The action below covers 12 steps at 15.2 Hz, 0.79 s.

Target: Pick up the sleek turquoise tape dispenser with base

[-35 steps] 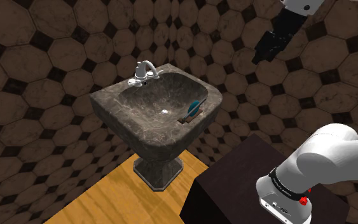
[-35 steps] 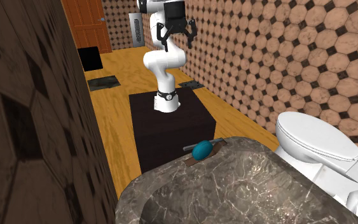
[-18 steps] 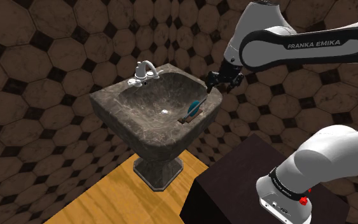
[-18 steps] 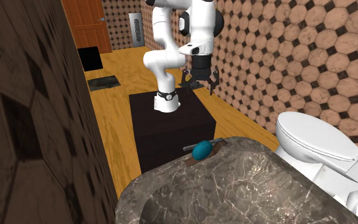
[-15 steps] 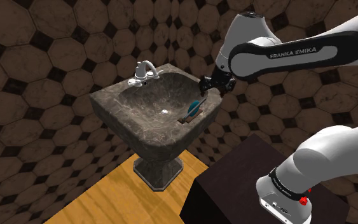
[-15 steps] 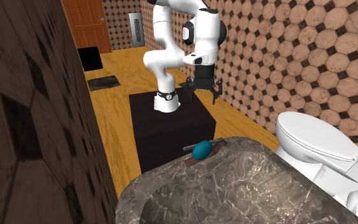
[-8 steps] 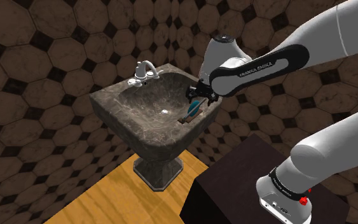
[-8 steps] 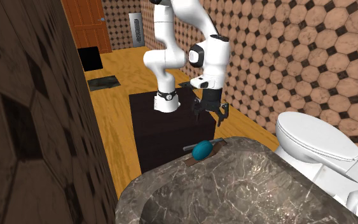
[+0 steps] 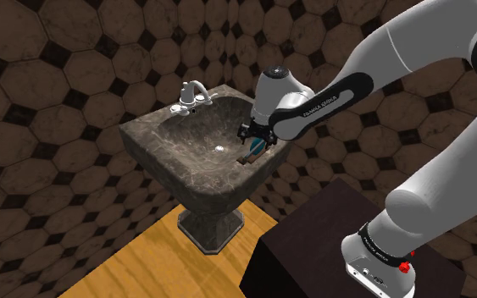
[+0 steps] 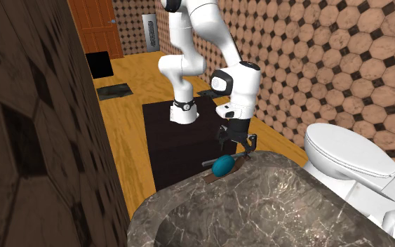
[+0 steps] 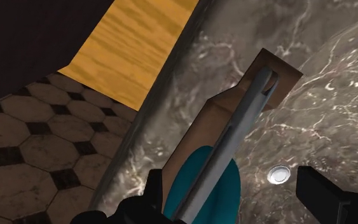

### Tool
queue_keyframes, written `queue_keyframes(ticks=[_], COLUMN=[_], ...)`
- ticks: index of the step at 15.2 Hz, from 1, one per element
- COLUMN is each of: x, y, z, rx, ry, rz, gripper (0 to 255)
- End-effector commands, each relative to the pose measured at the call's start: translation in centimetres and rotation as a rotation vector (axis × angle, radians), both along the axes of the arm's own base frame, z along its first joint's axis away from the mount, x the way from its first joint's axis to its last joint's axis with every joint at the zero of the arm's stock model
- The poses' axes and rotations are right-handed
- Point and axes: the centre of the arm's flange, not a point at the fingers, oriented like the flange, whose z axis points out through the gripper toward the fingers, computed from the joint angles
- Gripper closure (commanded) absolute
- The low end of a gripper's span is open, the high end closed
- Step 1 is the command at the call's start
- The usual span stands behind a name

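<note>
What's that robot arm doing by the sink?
The white robot arm is reaching for a turquoise tape dispenser that sits on the edge of the dark marbled sink. Its black gripper hangs right over the tape dispenser with its fingers open, one on each side. It has not grabbed it yet, so the tape dispenser rests on the sink.
</note>
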Motion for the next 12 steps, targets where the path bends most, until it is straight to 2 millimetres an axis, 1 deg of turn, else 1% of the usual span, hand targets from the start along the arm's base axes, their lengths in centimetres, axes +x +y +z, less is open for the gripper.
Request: queue_keyframes(ticks=[1, 3, 5, 6, 12], x=[-0.1, -0.1, -0.1, -0.1, -0.1], y=[-0.1, -0.1, -0.1, 0.0, 0.0], z=[-1.2, -2.2, -2.5, -2.4, -2.4], rx=[0.0, 0.0, 0.0, 0.0, 0.0], ry=[-0.001, -0.001, -0.001, -0.001, -0.001], rz=[-0.001, -0.001, -0.001, -0.001, -0.001], gripper=[0, 0, 0, 255, 255])
